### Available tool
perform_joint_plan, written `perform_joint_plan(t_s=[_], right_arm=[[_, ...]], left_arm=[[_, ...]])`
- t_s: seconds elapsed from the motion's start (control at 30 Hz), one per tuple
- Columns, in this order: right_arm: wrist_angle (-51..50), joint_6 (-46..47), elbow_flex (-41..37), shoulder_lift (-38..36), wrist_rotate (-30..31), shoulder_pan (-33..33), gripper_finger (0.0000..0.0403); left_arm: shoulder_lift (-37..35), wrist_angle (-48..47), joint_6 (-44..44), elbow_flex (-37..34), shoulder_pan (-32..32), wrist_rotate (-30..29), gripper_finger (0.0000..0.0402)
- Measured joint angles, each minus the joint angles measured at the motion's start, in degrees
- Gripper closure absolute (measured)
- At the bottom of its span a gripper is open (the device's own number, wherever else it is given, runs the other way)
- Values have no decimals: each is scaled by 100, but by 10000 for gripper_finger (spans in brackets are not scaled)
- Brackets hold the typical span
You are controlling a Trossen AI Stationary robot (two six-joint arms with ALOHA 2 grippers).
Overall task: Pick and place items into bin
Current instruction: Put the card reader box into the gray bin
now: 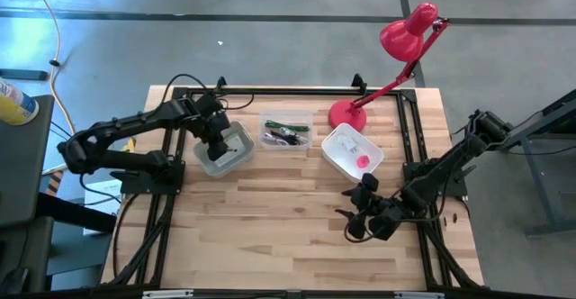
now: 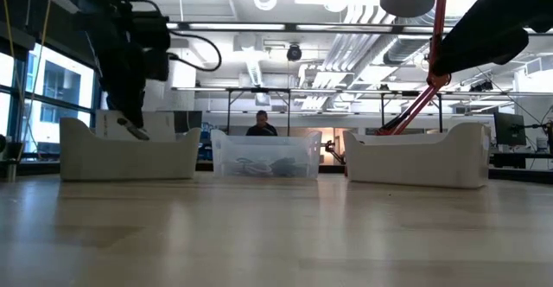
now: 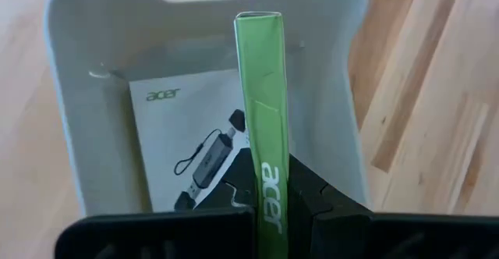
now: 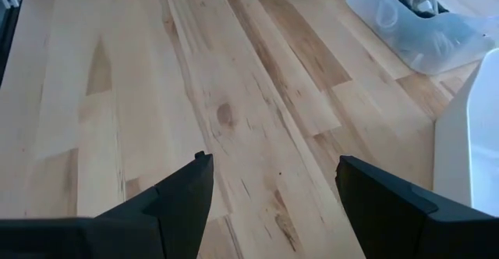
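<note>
High view puts the clear centre container point(image 1: 286, 130) as the landmark on the wooden worktop point(image 1: 270, 218): it holds a bundled green cable point(image 1: 290, 125) and other coiled cables point(image 1: 281, 138). To its left sits a grey bin point(image 1: 223, 149), and the left gripper point(image 1: 219, 144) hangs over that bin. In the left wrist view its fingers point(image 3: 234, 200) are closed on a thin box with white lettering on its green side, held upright above a flat white card point(image 3: 187, 138) with dark print that lies on the bin's floor. To the container's right stands a white bin point(image 1: 351, 150) with a small pink piece point(image 1: 363, 160) inside, and a red desk lamp point(image 1: 396, 56) stands behind it. The right gripper point(image 1: 360, 218) waits over bare worktop, nearer the front edge than the white bin, its fingers point(image 4: 175, 193) spread wide apart and holding nothing.
</note>
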Motion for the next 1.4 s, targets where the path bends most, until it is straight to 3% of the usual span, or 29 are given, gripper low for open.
perform_joint_plan(t_s=[0.27, 0.67, 1.1, 1.4], right_arm=[[-4, 149, 0, 0, -15, 0, 144], [-7, 149, 0, 2, 7, -47, 144], [-56, 91, 0, 2, -13, -151, 144], [-174, 99, 0, 2, -15, -151, 144]], left_arm=[[210, 62, 31, 7, -4, -234, 387], [225, 6, -9, -4, -15, -700, 289], [212, -32, -53, -4, -20, -489, 170], [168, 18, -160, 9, -531, -924, 185]])
